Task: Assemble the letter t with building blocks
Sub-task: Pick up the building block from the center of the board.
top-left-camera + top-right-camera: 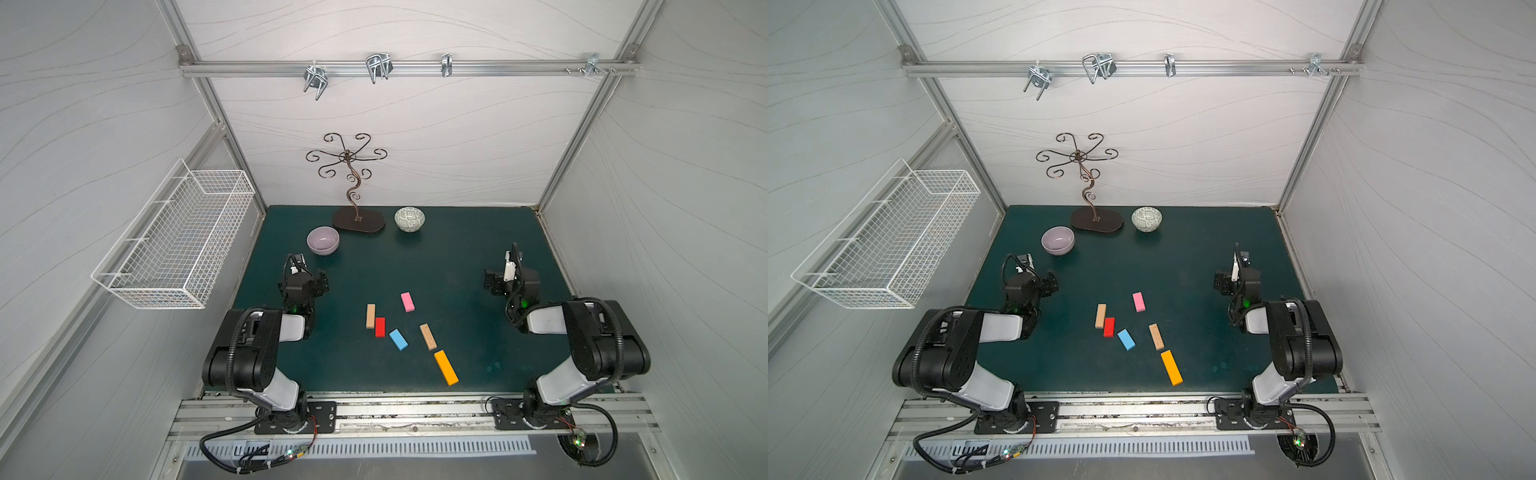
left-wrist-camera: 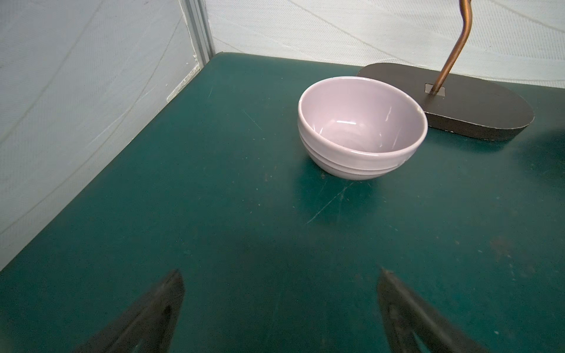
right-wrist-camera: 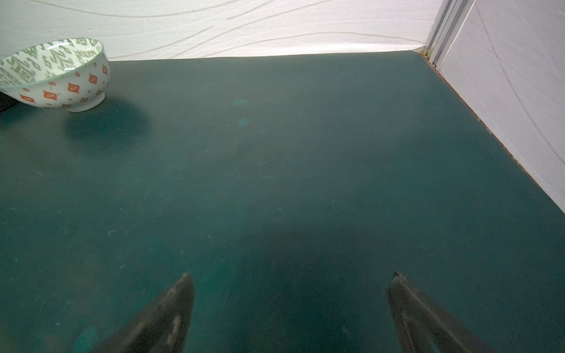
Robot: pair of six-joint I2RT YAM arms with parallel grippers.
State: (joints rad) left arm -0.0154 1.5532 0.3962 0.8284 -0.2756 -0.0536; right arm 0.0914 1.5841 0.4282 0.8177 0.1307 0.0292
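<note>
Several building blocks lie loose on the green mat in both top views: a pink one (image 1: 407,301), a tan one (image 1: 370,316) beside a red one (image 1: 380,326), a light blue one (image 1: 398,339), a second tan one (image 1: 427,336) and a long orange one (image 1: 446,367). They point different ways, and no letter t shows. My left gripper (image 2: 279,272) is open over bare mat, left of the blocks. My right gripper (image 3: 290,275) is open over bare mat, to their right. Neither wrist view shows a block.
A lilac bowl (image 2: 362,128) stands just beyond my left gripper, next to the dark base of a metal scroll stand (image 1: 358,220). A patterned bowl (image 1: 409,219) sits at the back. A white wire basket (image 1: 174,237) hangs on the left wall. Walls enclose the mat.
</note>
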